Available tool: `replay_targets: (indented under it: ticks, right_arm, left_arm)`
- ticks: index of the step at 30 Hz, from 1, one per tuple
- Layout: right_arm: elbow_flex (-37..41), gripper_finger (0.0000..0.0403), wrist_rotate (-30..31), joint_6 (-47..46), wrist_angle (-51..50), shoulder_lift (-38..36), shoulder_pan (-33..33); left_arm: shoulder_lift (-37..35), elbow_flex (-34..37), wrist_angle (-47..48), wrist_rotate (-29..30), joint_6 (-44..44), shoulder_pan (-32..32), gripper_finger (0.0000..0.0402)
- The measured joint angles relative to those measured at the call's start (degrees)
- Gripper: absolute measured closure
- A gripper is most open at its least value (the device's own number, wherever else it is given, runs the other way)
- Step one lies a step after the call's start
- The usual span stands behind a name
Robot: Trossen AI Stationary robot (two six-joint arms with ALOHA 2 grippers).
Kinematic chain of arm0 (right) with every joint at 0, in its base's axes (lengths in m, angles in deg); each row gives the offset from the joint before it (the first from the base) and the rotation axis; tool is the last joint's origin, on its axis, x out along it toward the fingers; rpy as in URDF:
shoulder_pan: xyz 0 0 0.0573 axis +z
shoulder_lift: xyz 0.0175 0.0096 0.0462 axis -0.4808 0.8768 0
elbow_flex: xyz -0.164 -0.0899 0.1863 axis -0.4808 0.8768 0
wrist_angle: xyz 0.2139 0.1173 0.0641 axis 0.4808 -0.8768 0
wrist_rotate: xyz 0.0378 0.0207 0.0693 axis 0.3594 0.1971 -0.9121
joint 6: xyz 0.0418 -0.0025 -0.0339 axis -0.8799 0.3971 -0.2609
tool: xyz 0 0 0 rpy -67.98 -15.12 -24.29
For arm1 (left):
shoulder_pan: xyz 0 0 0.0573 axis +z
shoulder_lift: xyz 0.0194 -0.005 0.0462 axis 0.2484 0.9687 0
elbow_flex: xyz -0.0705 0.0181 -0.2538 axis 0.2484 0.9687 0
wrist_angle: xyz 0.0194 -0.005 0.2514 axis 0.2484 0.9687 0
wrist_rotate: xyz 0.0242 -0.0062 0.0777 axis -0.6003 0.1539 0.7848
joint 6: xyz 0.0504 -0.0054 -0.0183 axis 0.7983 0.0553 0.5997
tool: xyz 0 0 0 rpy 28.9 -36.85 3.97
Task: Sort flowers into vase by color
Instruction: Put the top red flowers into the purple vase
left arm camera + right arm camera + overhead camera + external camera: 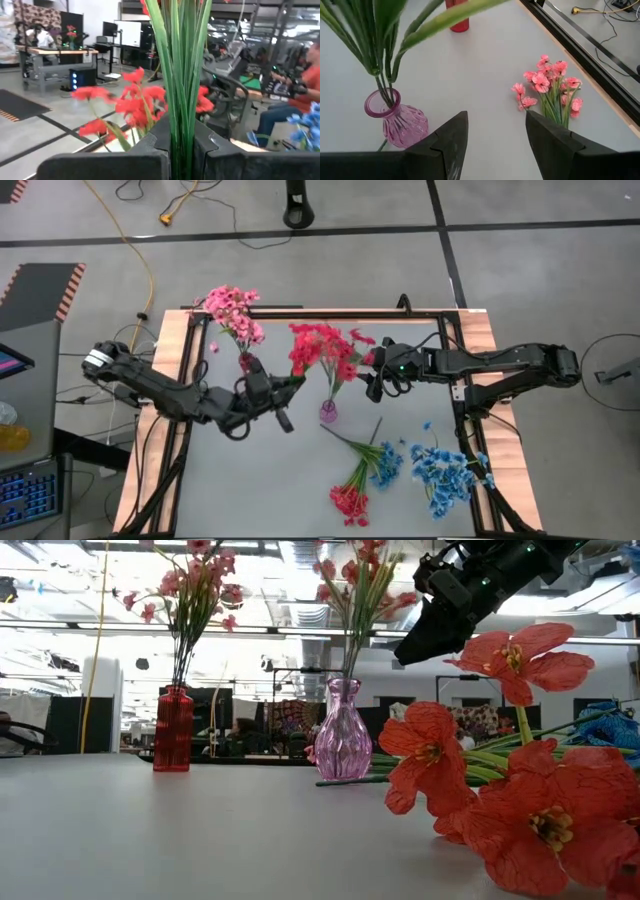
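Red flowers (540,810) lie closest on the table, beside blue flowers (440,470). Left gripper (181,142) is clenched on a red sprig (180,60) near the red vase (173,729). Right gripper (496,131), fingers spread and empty, hovers to the right of the pink vase (400,120), which holds red stems.

A robotics lab or workshop: the table (250,480) stands on a grey concrete floor (520,205) crossed by dark tape lines, with a yellow cable (148,270) at upper left; beyond it, workbenches (55,52), monitors (127,32) and seated people (295,100).
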Motion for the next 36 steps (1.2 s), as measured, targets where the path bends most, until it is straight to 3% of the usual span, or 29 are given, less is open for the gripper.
replay_targets:
  ticks: [7,10,16,19,27,36]
  right_arm:
    - [0.0,0.0177,0.0,0.0,-0.02,0.0,0.0]
    - [0.0,0.0177,0.01,0.02,-0.02,0.0,0.01]
    - [0.0,0.0177,0.0,0.02,-0.02,0.0,0.02]
    - [0.0,0.0177,0.0,0.0,-0.01,0.0,0.01]
    - [0.0,0.0177,0.02,0.0,0.0,-0.02,0.0]
    - [0.0,0.0177,0.0,0.0,-0.02,-0.02,-0.04]
  left_arm:
    - [2.87,3.71,-8.8,-0.75,2.14,-1.5,0.0391]
    - [6.5,5.99,-19.9,-3.13,6.04,-1.61,0.0391]
    - [18.33,7.54,-47.99,-13.89,15.8,-0.72,0.0391]
    - [24.46,6.6,-57.43,-18.11,19.42,0.87,0.0391]
    - [33.03,1.33,-56.88,-27.57,16.1,7.99,0.0391]
    - [34.95,0.2,-56.12,-33.75,14.01,13.2,0.0391]
